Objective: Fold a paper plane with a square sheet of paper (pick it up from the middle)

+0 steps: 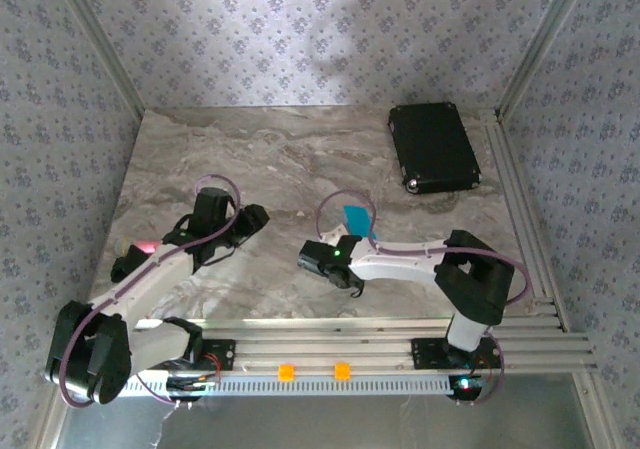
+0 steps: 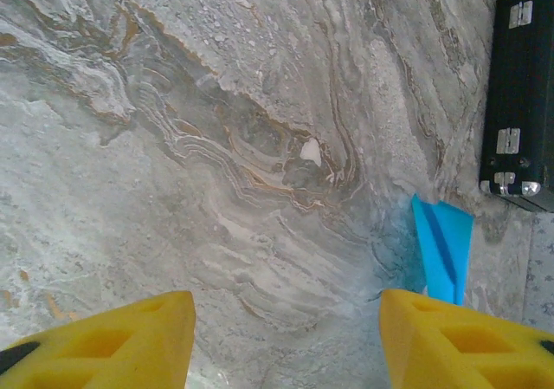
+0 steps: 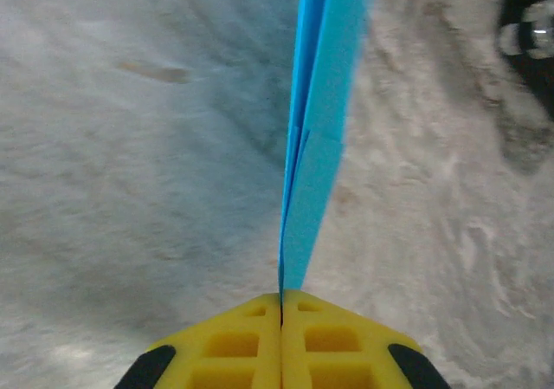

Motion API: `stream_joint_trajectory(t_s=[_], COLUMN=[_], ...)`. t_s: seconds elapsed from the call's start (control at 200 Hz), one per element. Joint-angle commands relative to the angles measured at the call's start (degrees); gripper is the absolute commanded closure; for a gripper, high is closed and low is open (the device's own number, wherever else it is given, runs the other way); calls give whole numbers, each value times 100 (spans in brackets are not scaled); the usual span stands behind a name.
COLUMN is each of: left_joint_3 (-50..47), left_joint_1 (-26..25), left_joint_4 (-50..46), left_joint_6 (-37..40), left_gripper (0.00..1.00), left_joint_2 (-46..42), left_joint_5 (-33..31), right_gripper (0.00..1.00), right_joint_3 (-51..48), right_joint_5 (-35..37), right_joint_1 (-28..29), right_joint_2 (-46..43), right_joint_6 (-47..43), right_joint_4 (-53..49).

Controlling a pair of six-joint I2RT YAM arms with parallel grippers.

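The paper plane (image 1: 355,216) is the cyan-blue sheet folded into a narrow pointed shape, near the middle of the table. My right gripper (image 1: 349,237) is shut on its near end. In the right wrist view the folded paper (image 3: 317,129) stands on edge and runs straight away from the closed yellow fingertips (image 3: 281,301). My left gripper (image 1: 250,219) is to the left of the paper and apart from it. Its yellow fingers (image 2: 112,341) are open over bare marble, with nothing between them. The blue paper (image 2: 441,246) shows just beyond the right finger.
A black rectangular case (image 1: 433,149) lies at the back right of the marble table (image 1: 270,159); its metal-cornered edge (image 2: 524,86) is also in the left wrist view. Aluminium rails (image 1: 380,334) run along the near and right edges. Patterned walls enclose the table.
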Motion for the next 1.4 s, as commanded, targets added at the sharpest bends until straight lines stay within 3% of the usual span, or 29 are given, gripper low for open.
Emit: stream_joint_trajectory(t_s=[0.0,0.055,0.135,0.24,0.33,0.445,0.59,0.65,0.949,1.049,1.174,1.324,1.399], left_joint_3=[51,51,38,-17,-18,-62,-57,-53,49,109,196,340,366], left_joint_1=[60,56,56,56,56,57,42,27,-188,-296,-436,-623,-687], left_joint_4=[-145,-151,-142,-66,-59,85,322,398,675,764,955,1045,1146], left_joint_6=[4,-5,-30,-69,-58,-105,-163,-180,-234,-216,-296,-278,-313], left_gripper=[41,41,41,41,40,40,41,41,42,44,53,65,70], left_joint_2=[-95,-73,-47,-41,5,98,283,361,754,905,1055,1247,1375], left_joint_5=[-84,-59,2,110,189,330,574,628,867,948,993,1042,1118], right_gripper=[85,82,75,54,52,55,81,86,89,88,84,84,83], right_joint_3=[-42,-164,-508,-1181,-1724,-2300,-2353,-2319,-2385,-2492,-2849,-3356,-3449], right_joint_5=[-875,-1334,-2690,-3941,-5062,-6174,-6928,-6954,-6516,-6042,-5397,-3905,-3550], right_joint_1=[27,-93,-487,-1092,-1860,-2705,-3346,-3396,-3084,-2888,-2513,-1677,-1389], right_joint_2=[-152,-336,-752,-1428,-1847,-1931,-1415,-1218,-485,-318,-289,-392,-330], right_joint_6=[-226,-154,-245,-71,68,617,1022,1096,1728,2349,3568,5223,5610], right_joint_4=[654,964,1790,2845,3726,4763,5128,5099,5184,5322,6021,6919,7573])
